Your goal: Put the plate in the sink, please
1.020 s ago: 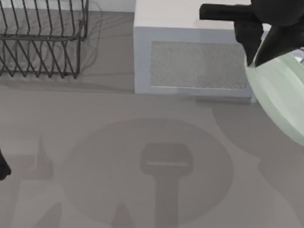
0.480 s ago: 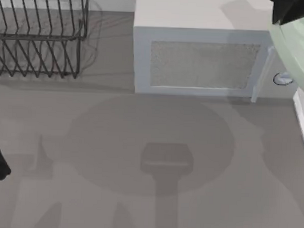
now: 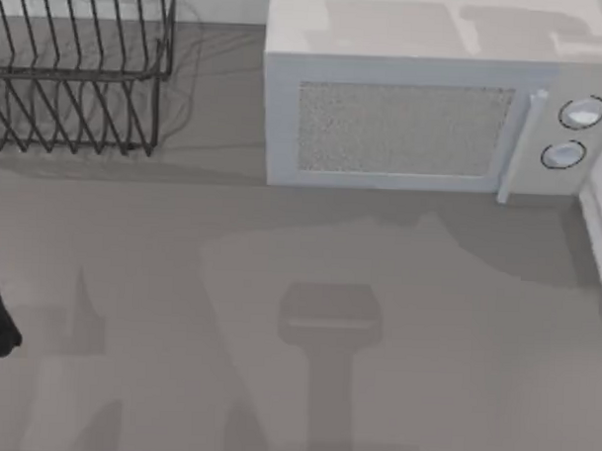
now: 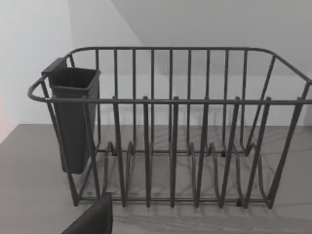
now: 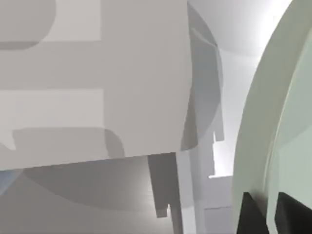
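grey table (image 3: 279, 284), white microwave (image 3: 413, 121), wire dish rack (image 3: 79, 69)

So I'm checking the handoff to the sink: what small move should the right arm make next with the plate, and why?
Probably carry on toward the sink and lower before letting go. In the right wrist view the plate is tilted with the right gripper clamped on its rim, beside the microwave. The basin is visible below it. The left gripper sits parked by the dish rack.

I can read no text, label, brand or number anywhere I look. The microwave (image 3: 403, 125) in the upper middle of the top view has a plain front and two unmarked round knobs (image 3: 580, 113) at upper right. The dish rack (image 4: 170, 131) is bare wire.
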You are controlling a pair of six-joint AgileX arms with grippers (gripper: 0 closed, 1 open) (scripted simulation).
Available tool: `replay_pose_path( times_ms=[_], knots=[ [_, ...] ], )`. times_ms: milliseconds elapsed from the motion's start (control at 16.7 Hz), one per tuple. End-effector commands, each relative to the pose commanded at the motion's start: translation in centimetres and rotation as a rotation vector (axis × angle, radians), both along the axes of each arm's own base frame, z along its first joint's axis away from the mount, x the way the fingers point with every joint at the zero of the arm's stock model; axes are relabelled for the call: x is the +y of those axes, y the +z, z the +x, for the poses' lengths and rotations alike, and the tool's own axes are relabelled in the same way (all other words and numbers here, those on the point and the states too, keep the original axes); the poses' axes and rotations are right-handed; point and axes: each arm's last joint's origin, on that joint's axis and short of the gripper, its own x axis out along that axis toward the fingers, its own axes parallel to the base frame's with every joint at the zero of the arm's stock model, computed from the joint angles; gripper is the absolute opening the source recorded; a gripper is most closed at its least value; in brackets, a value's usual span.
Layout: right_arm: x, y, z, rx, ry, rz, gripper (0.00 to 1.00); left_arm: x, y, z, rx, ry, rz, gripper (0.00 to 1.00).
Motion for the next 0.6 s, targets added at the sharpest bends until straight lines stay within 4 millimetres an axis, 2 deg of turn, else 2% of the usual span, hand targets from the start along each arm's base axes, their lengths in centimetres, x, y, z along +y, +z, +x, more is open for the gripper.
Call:
replay_pose_path(
  times_ms=[120,300,420,600],
  knots=[
    [-2.6,-3.8,2.3,0.048,0.023,0.002,0.00,0.0,0.0,0.0,0.000,0.000,0.000,1.00],
    [-4.2,-8.6,4.4,0.104,0.080,0.023,0.00,0.0,0.0,0.0,0.000,0.000,0.000,1.00],
    [-4.5,-9.9,4.8,0.119,0.104,0.032,0.00,0.0,0.0,0.0,0.000,0.000,0.000,1.00],
    [-4.5,-10.0,4.9,0.121,0.107,0.033,0.00,0.0,0.0,0.0,0.000,0.000,0.000,1.00]
  ],
)
